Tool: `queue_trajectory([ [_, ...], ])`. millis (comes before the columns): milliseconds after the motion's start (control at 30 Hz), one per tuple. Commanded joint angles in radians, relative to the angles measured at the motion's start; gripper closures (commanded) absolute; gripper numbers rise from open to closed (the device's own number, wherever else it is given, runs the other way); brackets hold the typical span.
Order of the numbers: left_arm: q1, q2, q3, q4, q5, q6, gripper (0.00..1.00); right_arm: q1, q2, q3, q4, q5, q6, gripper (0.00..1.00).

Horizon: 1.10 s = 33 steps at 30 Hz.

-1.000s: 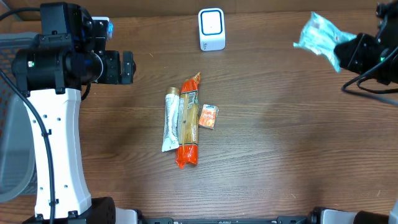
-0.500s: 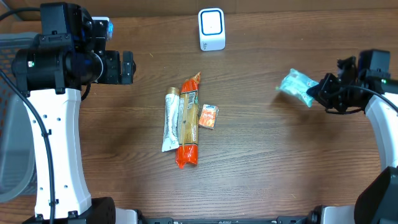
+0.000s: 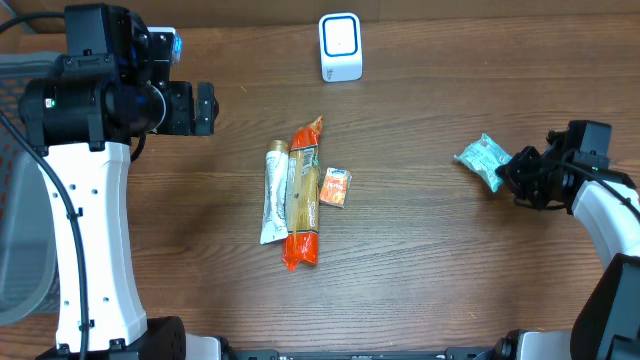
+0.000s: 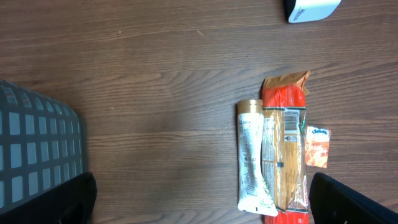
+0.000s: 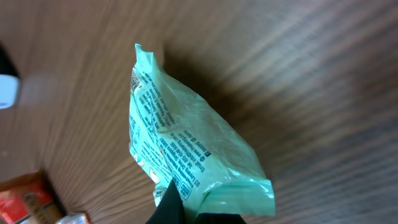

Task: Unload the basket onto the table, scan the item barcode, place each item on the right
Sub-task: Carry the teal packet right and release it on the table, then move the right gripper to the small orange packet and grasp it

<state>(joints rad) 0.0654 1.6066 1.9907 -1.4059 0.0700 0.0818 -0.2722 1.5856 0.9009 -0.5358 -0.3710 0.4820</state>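
Observation:
My right gripper (image 3: 504,172) is shut on a mint-green packet (image 3: 482,158) low over the table's right side. In the right wrist view the packet (image 5: 186,155) fills the middle, printed side up, pinched at its lower edge by my dark fingertips (image 5: 169,202). The white barcode scanner (image 3: 340,47) stands at the far centre of the table. My left gripper (image 4: 202,208) is open, high above the table's left side, with nothing between its fingers (image 4: 56,202).
In the table's middle lie a white tube (image 3: 274,192), an orange-and-tan pasta packet (image 3: 303,195) and a small orange sachet (image 3: 335,187), side by side. A grey mesh basket (image 3: 20,180) stands at the left edge.
The right arm has swung down and toward the table's near right with the green packet, from the far right corner to low over the wood. The left arm has not moved.

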Motion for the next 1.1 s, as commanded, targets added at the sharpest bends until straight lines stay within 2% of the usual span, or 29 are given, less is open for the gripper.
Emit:
queue_trajectory([
  [0,0.002,-0.002,0.015,0.004,-0.003,0.012,0.0,0.002,-0.024,-0.006,-0.012,0.047,0.042,0.96],
  [100,0.002,-0.002,0.015,0.004,-0.003,0.012,0.0,0.002,-0.024,-0.006,-0.037,0.058,0.041,0.96],
  [267,0.002,-0.002,0.015,0.004,-0.003,0.012,0.0,0.002,-0.024,-0.006,-0.085,0.056,0.026,0.86],
  [300,0.002,-0.002,0.015,0.004,-0.003,0.012,0.0,0.002,-0.024,-0.006,-0.095,0.056,0.011,0.83],
  [333,0.002,-0.002,0.015,0.004,-0.003,0.012,0.0,0.002,-0.024,-0.002,-0.114,0.056,-0.014,0.73],
  [367,0.002,-0.002,0.015,0.004,-0.003,0.012,0.01,0.002,-0.024,0.003,-0.13,0.057,-0.02,0.67],
  [500,0.002,-0.002,0.015,0.004,-0.003,0.012,0.0,0.002,-0.024,0.055,-0.232,0.058,-0.073,0.49],
  [900,0.002,-0.002,0.015,0.004,-0.003,0.012,0.0,0.06,-0.026,0.415,-0.64,0.066,-0.25,0.49],
  [1067,0.002,-0.002,0.015,0.004,-0.003,0.012,0.0,0.168,-0.026,0.488,-0.671,0.009,-0.278,0.48],
])
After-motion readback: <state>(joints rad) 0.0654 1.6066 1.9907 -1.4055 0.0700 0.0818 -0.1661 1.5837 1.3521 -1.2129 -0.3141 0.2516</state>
